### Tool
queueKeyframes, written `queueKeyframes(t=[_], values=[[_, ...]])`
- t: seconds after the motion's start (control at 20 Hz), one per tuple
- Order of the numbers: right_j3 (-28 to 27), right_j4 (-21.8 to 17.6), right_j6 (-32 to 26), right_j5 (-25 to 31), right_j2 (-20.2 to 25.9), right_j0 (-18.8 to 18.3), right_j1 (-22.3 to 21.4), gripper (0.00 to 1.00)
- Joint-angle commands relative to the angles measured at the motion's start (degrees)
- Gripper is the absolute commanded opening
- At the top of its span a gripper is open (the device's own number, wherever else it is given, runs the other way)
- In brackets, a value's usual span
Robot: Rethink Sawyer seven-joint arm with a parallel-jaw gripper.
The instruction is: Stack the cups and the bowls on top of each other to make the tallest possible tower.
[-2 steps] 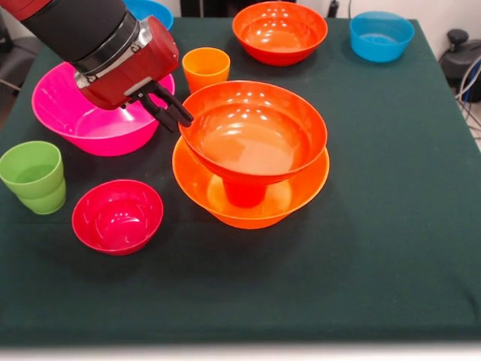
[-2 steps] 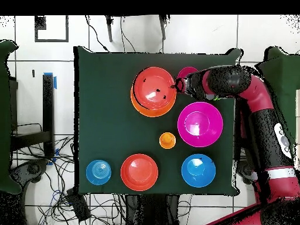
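Observation:
The tower [image 1: 252, 197] has a wide orange bowl as its base, an upturned red-orange cup [image 1: 244, 193] in it, and a red-orange bowl [image 1: 254, 131] resting upright on the cup. My gripper [image 1: 174, 113] hangs at the top bowl's left rim, nearly closed, with its fingertips on the rim. From overhead the gripper [image 2: 176, 86] sits at the right edge of the tower [image 2: 153, 91]. An orange cup [image 1: 206, 68] stands behind the tower. The light green cup [image 1: 34, 177] stands at the left edge.
A pink bowl [image 1: 83, 113] lies under the arm, a crimson bowl [image 1: 117, 216] in front of it. At the far side are a red-orange bowl [image 1: 279, 31] and two blue bowls [image 1: 381, 35] [image 1: 150, 11]. Overhead, the arm [image 2: 234, 82] covers the green cup.

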Motion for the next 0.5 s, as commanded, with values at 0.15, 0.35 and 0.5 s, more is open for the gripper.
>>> queueKeyframes(t=[0.15,0.35,0.5], values=[[2.9,-3.56,-15.38,-1.93,-2.11,0.32,0.02,1.0],[3.29,-3.68,-15.21,-2.39,-2.08,0.15,-0.09,1.0],[3.58,-3.53,-14.83,-2.42,-2.03,0.13,-0.17,1.0]])
